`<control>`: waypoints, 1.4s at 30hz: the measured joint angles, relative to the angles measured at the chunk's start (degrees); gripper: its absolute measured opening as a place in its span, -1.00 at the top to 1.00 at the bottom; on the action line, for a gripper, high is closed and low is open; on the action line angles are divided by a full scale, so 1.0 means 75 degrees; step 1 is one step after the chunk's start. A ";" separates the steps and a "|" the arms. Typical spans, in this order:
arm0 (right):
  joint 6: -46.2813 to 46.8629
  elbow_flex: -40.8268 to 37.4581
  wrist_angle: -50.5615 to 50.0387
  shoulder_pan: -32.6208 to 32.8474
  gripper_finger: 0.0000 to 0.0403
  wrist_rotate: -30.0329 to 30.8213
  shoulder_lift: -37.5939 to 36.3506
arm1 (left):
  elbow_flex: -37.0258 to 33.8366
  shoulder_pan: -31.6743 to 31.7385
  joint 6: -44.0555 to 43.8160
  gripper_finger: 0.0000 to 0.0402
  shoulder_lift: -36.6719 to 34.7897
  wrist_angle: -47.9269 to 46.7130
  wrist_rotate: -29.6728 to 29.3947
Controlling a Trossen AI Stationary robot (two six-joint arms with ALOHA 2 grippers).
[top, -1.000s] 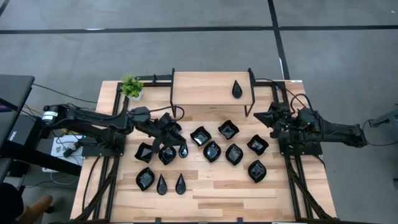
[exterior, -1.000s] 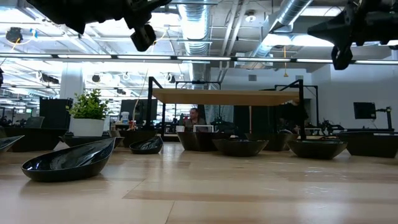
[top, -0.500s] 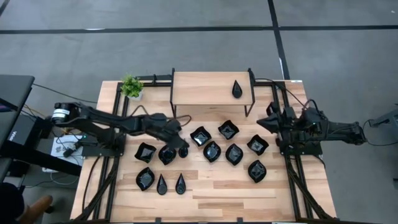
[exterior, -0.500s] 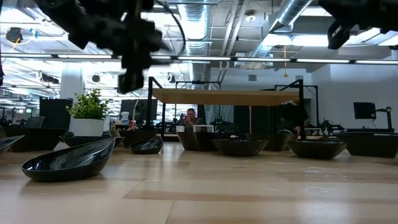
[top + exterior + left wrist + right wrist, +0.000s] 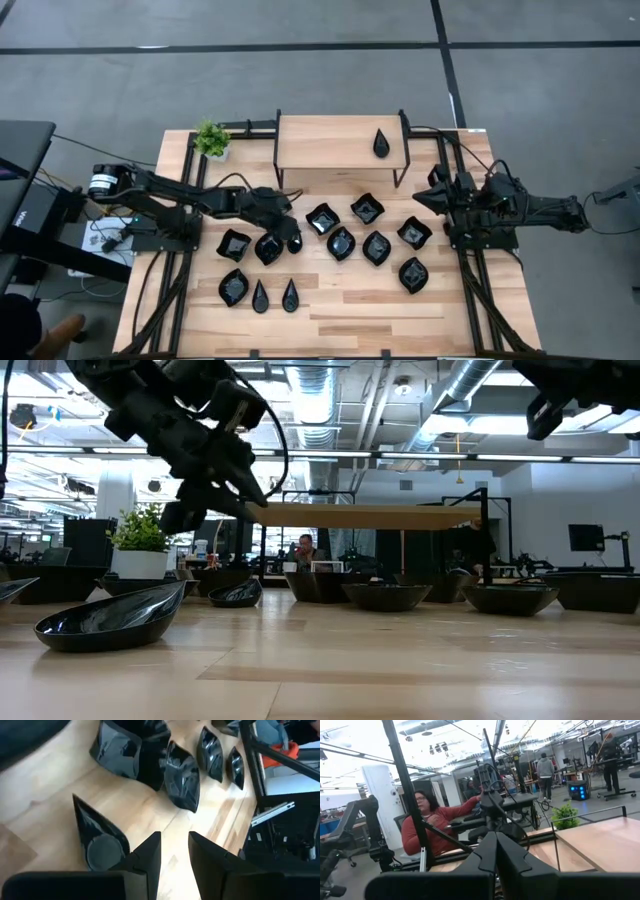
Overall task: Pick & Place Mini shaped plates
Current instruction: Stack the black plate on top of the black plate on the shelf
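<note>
Hovering over the tabletop's (image 5: 340,305) left cluster, our left end effector (image 5: 172,851) sits part-open and empty, a teardrop plate (image 5: 97,840) just beside it; the right end effector (image 5: 420,196), clenched, waits farther off.

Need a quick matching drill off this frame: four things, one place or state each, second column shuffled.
1. left claw
2. right claw
3. plant
4. shelf

a. shut, raised at the table's right edge
b. far left corner of the table
c. holds one teardrop plate
d. fingers apart, low over the left plates

Pairs: 1-d, 2-a, 3-b, 4-c
</note>
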 joint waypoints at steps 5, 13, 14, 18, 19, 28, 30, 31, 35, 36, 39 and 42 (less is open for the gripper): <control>-0.0001 0.0000 -0.0009 -0.0003 1.00 0.0000 0.0000 | 0.0100 -0.0252 0.0171 0.51 -0.0167 -0.0013 -0.0490; -0.0006 0.0000 -0.0020 -0.0003 1.00 0.0000 0.0003 | 0.0398 -0.0271 0.0501 0.51 -0.0977 -0.2553 -0.0610; -0.0034 0.0000 -0.0025 -0.0003 1.00 0.0000 0.0003 | 0.0499 -0.0289 0.0431 0.51 -0.1092 -0.2795 -0.0670; -0.0124 0.0000 -0.0054 -0.0009 1.00 0.0000 0.0003 | 0.0903 -0.0419 0.0140 0.51 -0.1255 -0.3143 -0.0946; -0.0127 0.0000 -0.0054 -0.0009 1.00 0.0003 0.0003 | 0.0985 -0.0471 0.0065 0.51 -0.1193 -0.3156 -0.1036; -0.0264 0.0000 -0.0061 -0.0009 1.00 0.0002 0.0003 | 0.1649 -0.0488 -0.0466 0.51 0.0527 -0.3183 -0.1082; -0.0264 0.0000 -0.0063 -0.0009 1.00 0.0001 0.0003 | 0.1775 -0.0450 -0.0955 0.51 0.0805 -0.3193 -0.0908; -0.0264 0.0000 -0.0063 -0.0009 1.00 0.0002 0.0003 | 0.1820 -0.0409 -0.1141 0.51 0.0897 -0.3167 -0.0712; -0.0264 0.0000 -0.0063 -0.0009 1.00 0.0000 0.0003 | 0.1817 -0.0398 -0.1119 0.51 0.0972 -0.3115 -0.0091; -0.0260 0.0000 -0.0063 -0.0008 1.00 0.0000 0.0003 | 0.1799 -0.0401 -0.1106 0.51 0.0948 -0.3092 -0.0084; -0.0261 0.0000 -0.0034 -0.0006 1.00 0.0002 0.0003 | 0.1758 -0.0398 -0.1113 0.51 0.0784 -0.3060 -0.0091; -0.0252 0.0000 -0.0030 -0.0017 1.00 0.0001 0.0003 | 0.1758 -0.0398 -0.1333 0.51 0.0624 -0.2911 -0.0334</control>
